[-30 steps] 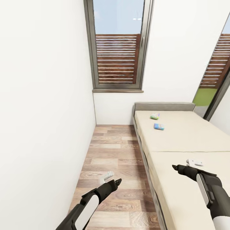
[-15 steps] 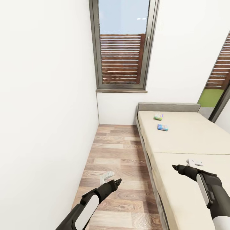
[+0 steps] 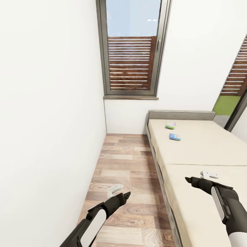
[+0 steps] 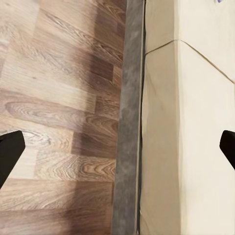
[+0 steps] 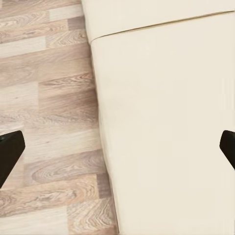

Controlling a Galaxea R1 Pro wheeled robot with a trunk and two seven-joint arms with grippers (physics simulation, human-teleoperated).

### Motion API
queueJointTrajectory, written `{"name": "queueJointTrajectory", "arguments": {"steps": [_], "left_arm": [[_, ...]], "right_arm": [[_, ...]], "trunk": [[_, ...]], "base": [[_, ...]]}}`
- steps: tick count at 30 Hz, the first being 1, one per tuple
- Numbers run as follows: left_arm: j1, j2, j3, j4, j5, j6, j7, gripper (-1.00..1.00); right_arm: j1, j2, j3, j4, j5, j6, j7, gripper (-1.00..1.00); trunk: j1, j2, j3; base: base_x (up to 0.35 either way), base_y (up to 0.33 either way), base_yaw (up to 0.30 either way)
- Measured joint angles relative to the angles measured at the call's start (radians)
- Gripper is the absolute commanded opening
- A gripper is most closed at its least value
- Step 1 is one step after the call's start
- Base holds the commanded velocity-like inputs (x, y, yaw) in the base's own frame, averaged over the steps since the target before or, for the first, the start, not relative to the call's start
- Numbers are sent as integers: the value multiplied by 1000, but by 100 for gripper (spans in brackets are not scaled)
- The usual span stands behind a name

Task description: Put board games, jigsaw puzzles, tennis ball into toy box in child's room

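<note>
I'm looking down a narrow strip of wood-plank floor (image 3: 123,164) between a white wall and a long cream-coloured bed (image 3: 202,151) with a grey padded headboard (image 3: 181,114). Two of the board games lie on the mattress near that headboard, close together but apart: a small flat green-and-white box (image 3: 170,125) nearer the headboard, and a small flat blue colourful box (image 3: 175,137) just this side of it. They are too small for me to read any lettering.

My left gripper (image 3: 118,192) hangs over the floor, its fingers spread wide with nothing between them; in the left wrist view I see the bed's grey side rail (image 4: 128,117) between the dark fingertips (image 4: 10,155). My right gripper (image 3: 200,176) hovers above the mattress, likewise wide apart and empty. A tall grey-framed window (image 3: 132,51) with a brown slatted fence behind it stands at the far wall.
</note>
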Motion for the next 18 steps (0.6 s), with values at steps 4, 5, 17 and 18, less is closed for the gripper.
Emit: {"name": "queueJointTrajectory", "arguments": {"steps": [4,5,17,18], "left_arm": [[0,0,0,0,0,0,1,100],[0,0,0,0,0,0,2,100],[0,0,0,0,0,0,4,100],[0,0,0,0,0,0,4,100]], "right_arm": [[0,0,0,0,0,0,0,100],[0,0,0,0,0,0,0,100],[0,1,-1,0,0,0,0,100],[0,0,-1,0,0,0,0,100]], "trunk": [[0,0,0],[0,0,0],[0,0,0],[0,0,0]], "base": [[0,98,-5],[0,73,-44],[0,36,-89],[0,12,-49]]}}
